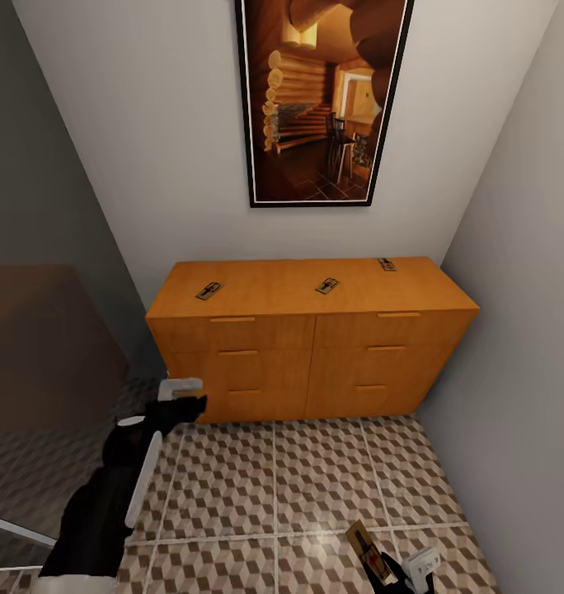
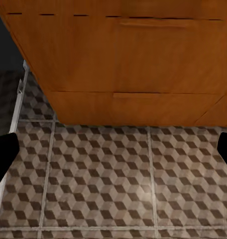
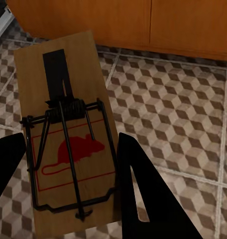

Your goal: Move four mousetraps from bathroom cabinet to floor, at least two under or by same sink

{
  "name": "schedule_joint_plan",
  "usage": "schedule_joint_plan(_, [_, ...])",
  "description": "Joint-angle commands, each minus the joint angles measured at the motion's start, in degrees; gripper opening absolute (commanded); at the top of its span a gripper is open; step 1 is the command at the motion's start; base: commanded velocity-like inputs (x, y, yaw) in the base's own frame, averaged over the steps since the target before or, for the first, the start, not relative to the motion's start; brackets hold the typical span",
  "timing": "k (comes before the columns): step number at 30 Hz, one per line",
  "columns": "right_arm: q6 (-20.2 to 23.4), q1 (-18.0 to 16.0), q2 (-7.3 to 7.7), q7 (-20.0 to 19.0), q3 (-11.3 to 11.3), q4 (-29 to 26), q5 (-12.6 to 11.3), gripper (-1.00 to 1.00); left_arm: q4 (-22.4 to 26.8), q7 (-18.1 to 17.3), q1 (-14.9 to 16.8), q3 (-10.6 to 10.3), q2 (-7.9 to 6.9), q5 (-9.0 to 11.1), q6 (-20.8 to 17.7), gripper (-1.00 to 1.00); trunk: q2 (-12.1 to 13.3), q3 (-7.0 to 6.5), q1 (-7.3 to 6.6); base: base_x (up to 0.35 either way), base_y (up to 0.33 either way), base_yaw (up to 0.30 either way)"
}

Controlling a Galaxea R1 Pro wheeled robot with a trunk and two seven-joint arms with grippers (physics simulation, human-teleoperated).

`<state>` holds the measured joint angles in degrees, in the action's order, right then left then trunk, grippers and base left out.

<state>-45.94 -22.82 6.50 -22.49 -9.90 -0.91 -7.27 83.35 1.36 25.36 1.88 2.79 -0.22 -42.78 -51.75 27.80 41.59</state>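
Observation:
The orange-brown cabinet (image 1: 311, 346) stands against the back wall. Three mousetraps lie on its top: one at the left (image 1: 209, 290), one in the middle (image 1: 327, 285), one at the back right (image 1: 387, 264). A fourth mousetrap (image 1: 364, 547) (image 3: 68, 124), with a red mouse print, is held above the bathroom floor (image 1: 315, 487) by my right gripper (image 1: 389, 573) (image 3: 68, 174), shut on its sides. My left gripper (image 1: 190, 404) (image 2: 113, 154) hangs open and empty just in front of the cabinet's lower left drawers (image 2: 123, 64). The bathroom sink is out of view.
A framed picture (image 1: 323, 99) hangs above the cabinet. A grey wall (image 1: 521, 346) closes the right side, and a dark brown panel (image 1: 43, 346) stands at the left. Cube-patterned tiles (image 2: 118, 184) stretch from the cabinet's foot toward me.

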Motion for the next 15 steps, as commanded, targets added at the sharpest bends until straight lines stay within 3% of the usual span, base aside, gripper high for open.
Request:
schedule_joint_plan(1, [-0.1,0.0,0.01,-0.4,-0.4,0.0,-0.6,-1.00,0.0,0.1,1.9,0.1,0.04,0.0,-1.4,1.00,0.0,0.07,0.00,0.000,0.000,0.000])
schedule_joint_plan(3, [-0.1,0.0,-0.11,-0.4,-0.4,0.0,-0.6,-1.00,-0.8,0.1,8.4,0.1,0.04,0.0,-5.6,1.00,0.0,0.07,0.00,0.000,0.000,0.000])
schedule_joint_plan(7, [0.0,0.0,-0.56,-0.2,-0.4,0.0,-0.6,-1.00,-2.0,0.1,17.2,0.1,0.08,0.0,-11.4,1.00,0.0,0.07,0.00,0.000,0.000,0.000])
schedule_joint_plan(15, [0.0,0.0,-0.93,-0.1,-0.4,0.0,-0.6,-1.00,-6.1,0.2,29.4,0.1,0.34,0.1,-14.2,1.00,0.0,0.07,0.00,0.000,0.000,0.000])
